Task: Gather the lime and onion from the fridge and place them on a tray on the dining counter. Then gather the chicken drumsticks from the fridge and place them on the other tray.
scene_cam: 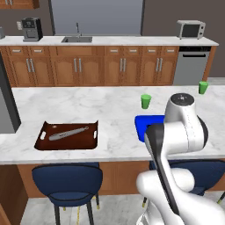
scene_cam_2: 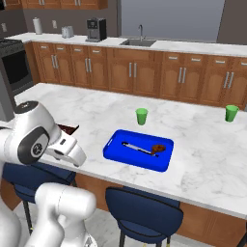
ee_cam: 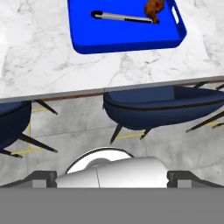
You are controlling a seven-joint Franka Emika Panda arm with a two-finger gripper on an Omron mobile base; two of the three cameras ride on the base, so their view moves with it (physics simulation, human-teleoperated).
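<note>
The blue tray lies on the marble desk in the lower middle of the right base view, its long axis running from the left down toward the lower right of the frame, roughly along the desk's near edge and just back from it. On it a chicken drumstick sits at the right end, touching the tip of a grey utensil that lies lengthwise along the tray. In the hand view the same tray fills the top of the frame, with the drumstick at its upper right; which way its bone end points cannot be told. The dark brown tray rests at the lower left of the left base view, its long side parallel to the desk's near edge and close to it, holding a grey utensil laid slantwise along it. Well apart between the two trays is bare marble. Two green cups stand upright behind the blue tray, the nearer one just beyond its far rim. Dark blue stools sit tucked under the desk's overhang. The fingers stand fully apart with nothing between them, the hand hanging off the desk's near edge above the stools.
</note>
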